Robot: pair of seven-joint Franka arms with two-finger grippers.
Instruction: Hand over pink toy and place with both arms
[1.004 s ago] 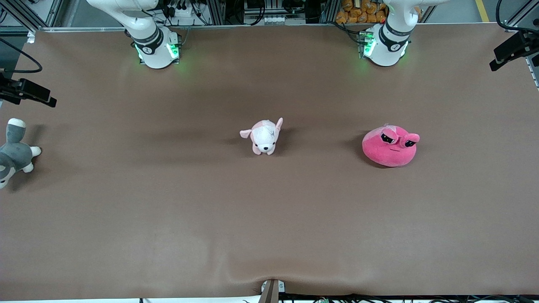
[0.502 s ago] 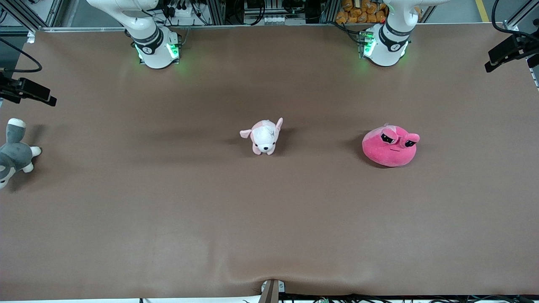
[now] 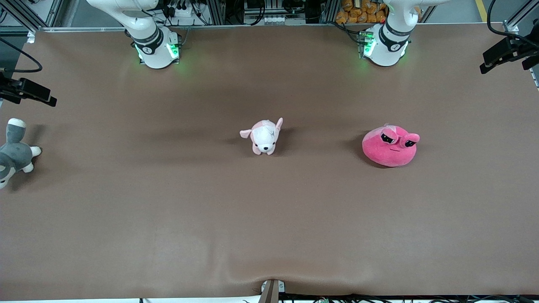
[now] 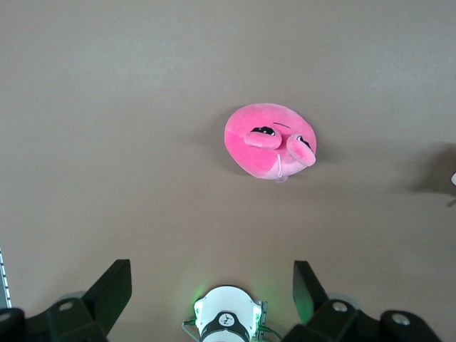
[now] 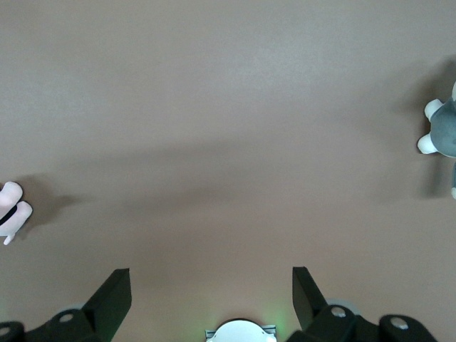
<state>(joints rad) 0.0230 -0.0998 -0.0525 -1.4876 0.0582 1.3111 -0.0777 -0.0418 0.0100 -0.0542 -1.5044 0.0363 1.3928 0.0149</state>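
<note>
Both tools, left tool (image 4: 206, 296) and right tool (image 5: 206, 296), are hanging wide above the tabletop (image 3: 269, 219), well clear of the pink toy's (image 3: 390, 147) soft plush.

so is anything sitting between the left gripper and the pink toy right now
Nothing visible does. The left gripper is open and high above the table, and its wrist view shows only bare surface around the pink toy. The puppy plush lies apart, toward the right arm's end.
</note>
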